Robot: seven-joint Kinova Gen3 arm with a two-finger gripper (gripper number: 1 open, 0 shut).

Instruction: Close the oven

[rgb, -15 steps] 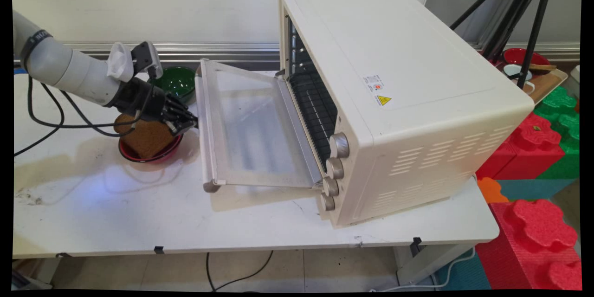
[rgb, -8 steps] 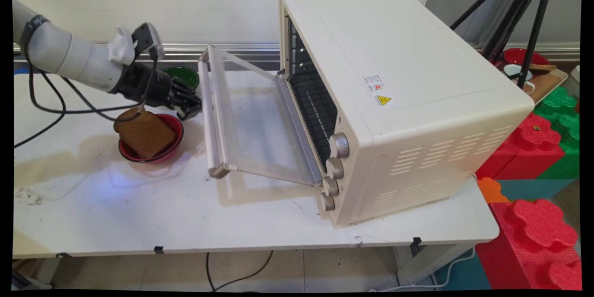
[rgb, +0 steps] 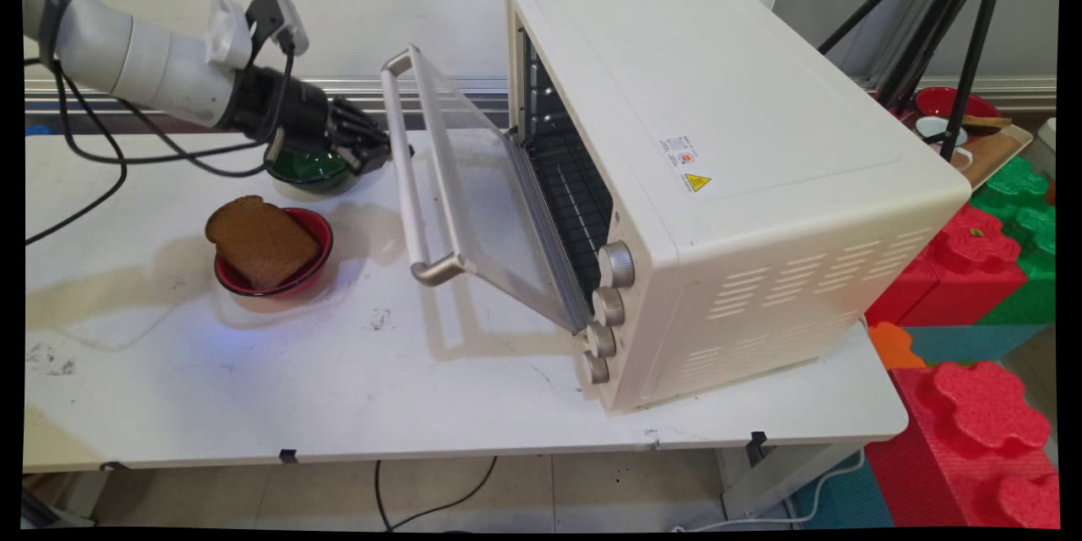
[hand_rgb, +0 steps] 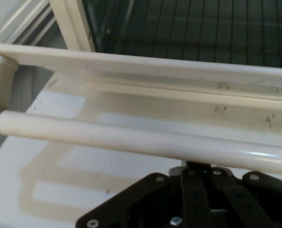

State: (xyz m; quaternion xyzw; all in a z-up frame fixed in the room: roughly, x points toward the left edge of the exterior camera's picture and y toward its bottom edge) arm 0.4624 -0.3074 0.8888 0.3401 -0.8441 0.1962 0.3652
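A cream toaster oven (rgb: 718, 144) stands on the white table (rgb: 254, 389), its glass door (rgb: 478, 186) about half raised. My gripper (rgb: 382, 154) is shut and presses its tip against the door's handle bar (rgb: 414, 177) from the left. In the hand view the handle bar (hand_rgb: 131, 137) crosses just above my shut gripper (hand_rgb: 198, 167), with the door's frame (hand_rgb: 155, 71) and the oven rack behind it. A green bowl (rgb: 317, 173) sits right under my hand. A slice of brown bread (rgb: 258, 241) lies in a red bowl (rgb: 319, 230) to the front left.
Black cables (rgb: 93, 186) hang from the arm over the table's left side. A black tripod (rgb: 955, 17) and a tray with bowls (rgb: 993, 154) stand behind the oven on the right. Red and green foam blocks (rgb: 980, 414) are stacked off the table's right end.
My gripper has risen and moved right, pushing the handle up; the door has swung from nearly flat to about half shut. The bread and red bowl are uncovered.
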